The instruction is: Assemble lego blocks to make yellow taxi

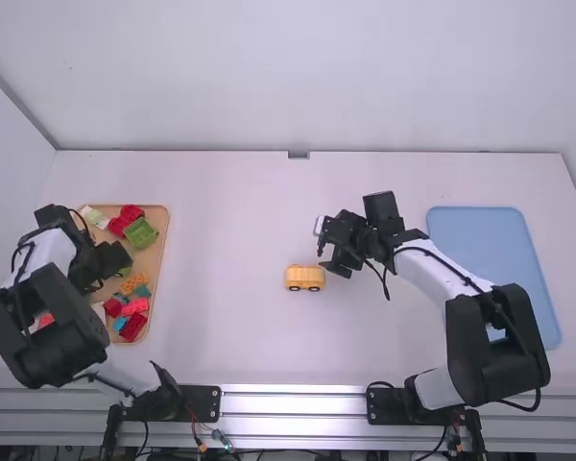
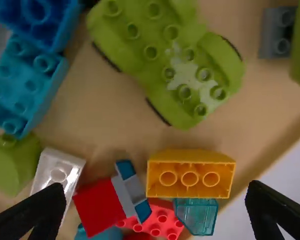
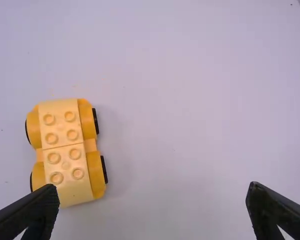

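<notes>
Our left gripper (image 2: 156, 190) and right gripper (image 3: 154, 191) gape, empty; the yellow brick (image 2: 190, 172) at left looks light, stiff; we'd pinch its long sides.

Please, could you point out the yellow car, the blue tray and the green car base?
Yellow car (image 3: 66, 150), right wrist view, its studded top.
Blue tray (image 1: 475, 235), high view, its bare surface.
Green car base (image 2: 160, 65), left wrist view, its studded top.
</notes>
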Available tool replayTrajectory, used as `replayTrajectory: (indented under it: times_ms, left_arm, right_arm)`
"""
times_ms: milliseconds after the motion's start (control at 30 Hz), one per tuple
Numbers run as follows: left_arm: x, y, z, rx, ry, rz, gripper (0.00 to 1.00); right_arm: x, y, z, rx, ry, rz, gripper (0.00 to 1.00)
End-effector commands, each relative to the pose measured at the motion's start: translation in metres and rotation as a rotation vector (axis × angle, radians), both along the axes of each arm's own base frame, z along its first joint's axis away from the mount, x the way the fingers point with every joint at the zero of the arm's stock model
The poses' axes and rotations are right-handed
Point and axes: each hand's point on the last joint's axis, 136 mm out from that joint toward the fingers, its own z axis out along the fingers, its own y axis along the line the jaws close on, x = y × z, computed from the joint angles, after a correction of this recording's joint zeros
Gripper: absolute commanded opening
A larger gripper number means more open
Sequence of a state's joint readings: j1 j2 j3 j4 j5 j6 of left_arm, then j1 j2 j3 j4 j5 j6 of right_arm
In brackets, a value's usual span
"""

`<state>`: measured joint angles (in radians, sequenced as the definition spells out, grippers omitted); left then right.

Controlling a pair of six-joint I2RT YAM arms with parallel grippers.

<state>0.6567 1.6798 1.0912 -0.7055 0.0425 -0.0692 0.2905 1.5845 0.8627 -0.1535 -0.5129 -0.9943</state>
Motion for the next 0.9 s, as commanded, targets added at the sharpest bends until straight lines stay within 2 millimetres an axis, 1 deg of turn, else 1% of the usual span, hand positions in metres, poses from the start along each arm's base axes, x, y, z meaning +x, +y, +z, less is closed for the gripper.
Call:
replayTrajectory:
  times_ms: [0,33,100,167,200,233,267,333,367,400,467,500,533,600,700,767,833,867]
  left_arm:
    - [0.015,-0.001,0.001,-0.029,0.002,-0.146,0.99]
    - [0.017,0.000,0.000,-0.037,0.018,-0.170,0.99]
    - [0.017,0.009,0.000,-0.020,0.050,-0.150,0.99]
    - [0.006,0.024,0.002,0.029,0.113,-0.076,0.99]
    - [0.005,0.025,0.002,0.034,0.118,-0.075,0.99]
    - [0.004,0.034,0.006,0.077,0.138,-0.087,0.99]
    - [0.007,0.035,0.008,0.090,0.134,-0.160,0.99]
    - [0.014,0.031,0.010,0.093,0.125,-0.291,0.99]
    - [0.018,0.028,0.012,0.094,0.115,-0.383,0.99]
    - [0.019,0.027,0.011,0.094,0.113,-0.433,0.99]
    - [0.017,0.026,0.009,0.095,0.121,-0.481,0.99]
    - [0.015,0.029,0.007,0.109,0.130,-0.477,0.99]
    - [0.014,0.037,0.007,0.140,0.142,-0.456,0.99]
    - [0.015,0.041,0.006,0.160,0.145,-0.445,0.99]
    - [0.016,0.038,0.006,0.158,0.144,-0.461,0.99]
    - [0.021,0.041,0.007,0.180,0.135,-0.522,0.99]
    - [0.028,0.035,0.007,0.172,0.100,-0.649,0.99]
    - [0.029,0.028,0.007,0.155,0.085,-0.740,0.99]
  right_arm:
    - [0.006,0.001,0.015,0.016,-0.029,-0.009,0.99]
    - [0.007,0.000,0.016,0.017,-0.026,-0.016,0.99]
    - [0.009,-0.002,0.017,0.025,-0.019,-0.034,0.99]
    - [0.013,-0.007,0.018,0.033,-0.012,-0.065,0.99]
    - [0.014,-0.008,0.019,0.033,-0.013,-0.066,0.98]
    - [0.016,-0.010,0.020,0.033,-0.015,-0.073,0.99]
    - [0.018,-0.012,0.022,0.034,-0.018,-0.079,0.99]
    - [0.020,-0.013,0.024,0.039,-0.024,-0.081,0.99]
    - [0.021,-0.012,0.026,0.044,-0.026,-0.081,0.99]
    - [0.022,-0.012,0.027,0.045,-0.028,-0.085,0.98]
    - [0.024,-0.011,0.030,0.049,-0.030,-0.089,0.99]
    - [0.025,-0.011,0.032,0.050,-0.036,-0.088,0.98]
    - [0.027,-0.011,0.034,0.051,-0.041,-0.090,0.99]
    - [0.029,-0.012,0.035,0.049,-0.047,-0.093,0.99]
    - [0.032,-0.011,0.040,0.053,-0.058,-0.094,0.99]
    - [0.033,-0.010,0.042,0.054,-0.064,-0.092,0.99]
    - [0.034,-0.009,0.044,0.055,-0.070,-0.090,0.99]
    - [0.035,-0.009,0.046,0.056,-0.073,-0.090,0.99]
